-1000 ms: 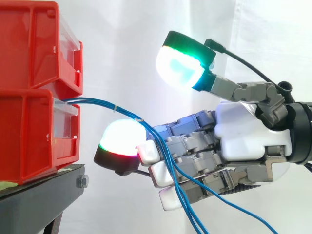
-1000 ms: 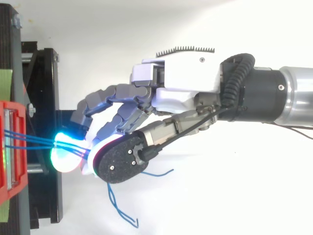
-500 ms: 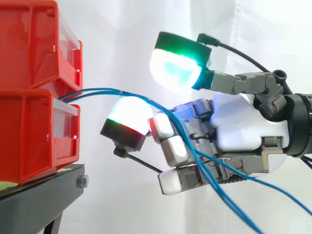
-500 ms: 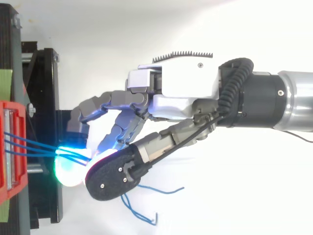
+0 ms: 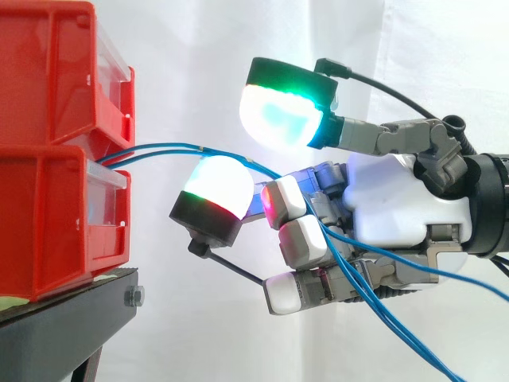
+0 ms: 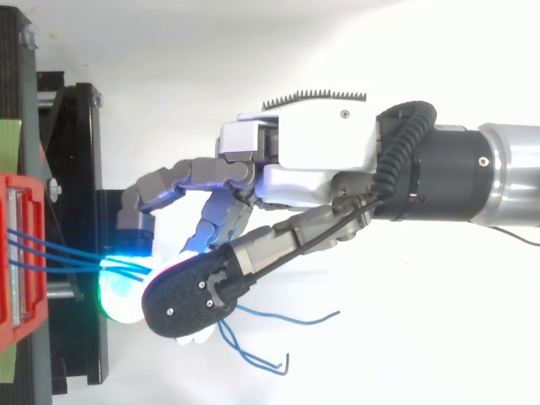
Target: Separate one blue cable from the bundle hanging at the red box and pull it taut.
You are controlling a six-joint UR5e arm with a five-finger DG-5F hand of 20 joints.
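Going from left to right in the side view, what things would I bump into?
First the red bins, then the blue cables coming out of them, then the robot's hand.

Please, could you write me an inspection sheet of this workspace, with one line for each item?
Surface: black stand, carrying the bins.
Job's things: two red bins, stacked one on the other.
Clutter: nothing seen.
Hand: the hand is level with the lower bin, its fingers curled round the cables.
Cables: blue cables leave the lower bin's front together, arch across to the hand, pass between its fingers and hang loose below it. Past the fingers one is clearly apart from the other two, and the span is curved, not taut.
Surroundings: white curtain.
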